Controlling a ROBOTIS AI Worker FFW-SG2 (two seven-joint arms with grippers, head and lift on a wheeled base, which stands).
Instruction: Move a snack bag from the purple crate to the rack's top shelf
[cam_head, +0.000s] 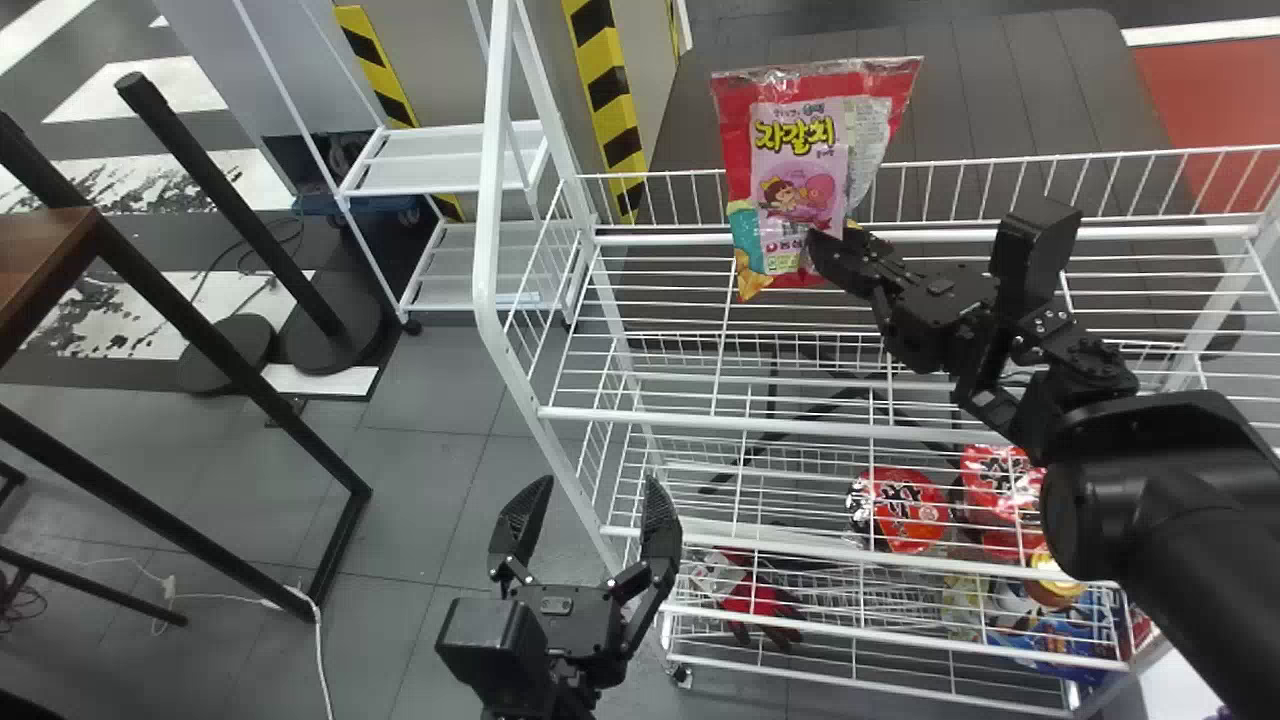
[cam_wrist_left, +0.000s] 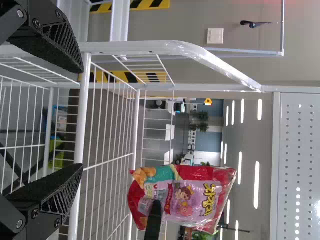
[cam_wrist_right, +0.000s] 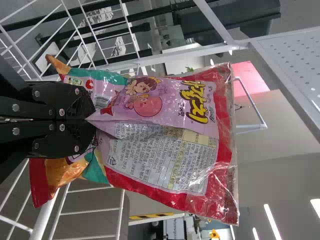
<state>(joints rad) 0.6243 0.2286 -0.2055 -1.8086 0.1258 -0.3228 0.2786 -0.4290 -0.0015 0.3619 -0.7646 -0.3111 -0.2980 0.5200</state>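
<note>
Snack bag (cam_head: 800, 170): standing upright above rack (cam_head: 800, 425)
Right pincer (cam_head: 830, 250): pinching its lower end
Left pincer (cam_head: 598, 484): hanging spread

The right gripper (cam_head: 832, 243) partly hides the snack bag's (cam_head: 797, 150) lower end. Red packages (cam_head: 908, 508) lie partly hidden behind the white wire rack (cam_head: 489, 200), which the head view's right edge cuts off; its left edge crops the brown tabletop (cam_head: 40, 250).

Tiled grey floor (cam_head: 430, 450), brown tabletop (cam_head: 40, 255) — ceiling lights (cam_wrist_left: 257, 185)
</note>
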